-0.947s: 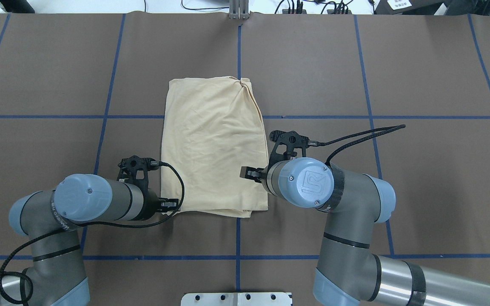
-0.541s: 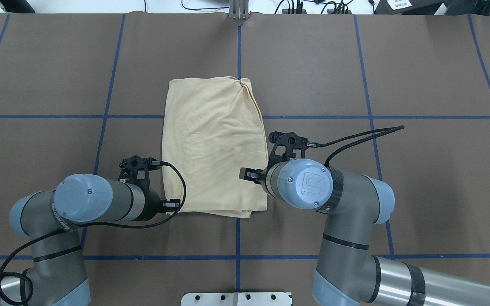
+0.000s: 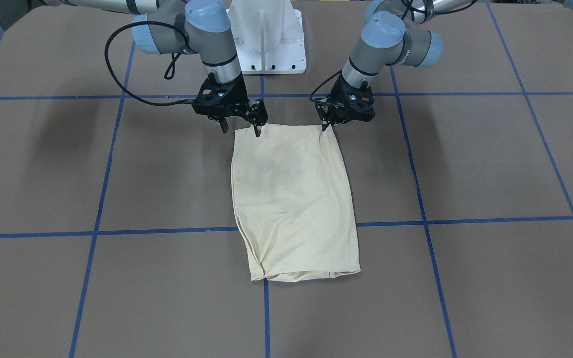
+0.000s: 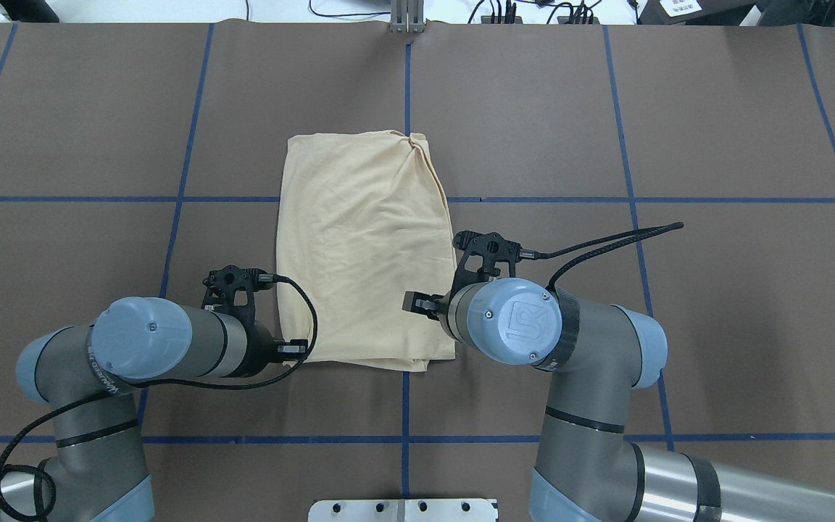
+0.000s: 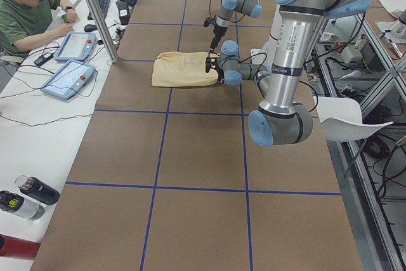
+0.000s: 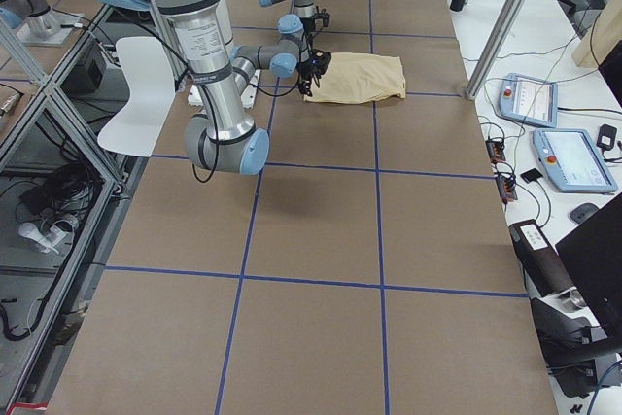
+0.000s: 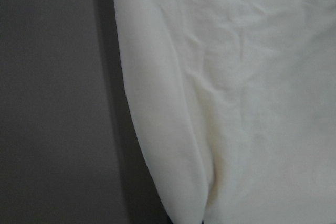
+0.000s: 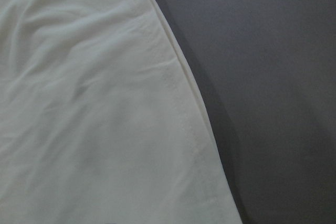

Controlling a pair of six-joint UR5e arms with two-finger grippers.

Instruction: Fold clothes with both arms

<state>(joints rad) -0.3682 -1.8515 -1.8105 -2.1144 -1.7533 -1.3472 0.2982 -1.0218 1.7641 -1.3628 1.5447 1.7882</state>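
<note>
Lines up on the near corners of the shirt (image 4: 359, 239), folded long in the middle of the surface (image 4: 715, 326), right jaws spread wide and empty, left jaws closed on one corner; next probably calls for pinching the other, then lifting evenly forward.

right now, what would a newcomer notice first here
The folded cream shirt lying flat in the middle of the brown table stands out first. Next, the left gripper and right gripper sit low at its two corners nearest the robot, the right one's fingers spread.
</note>
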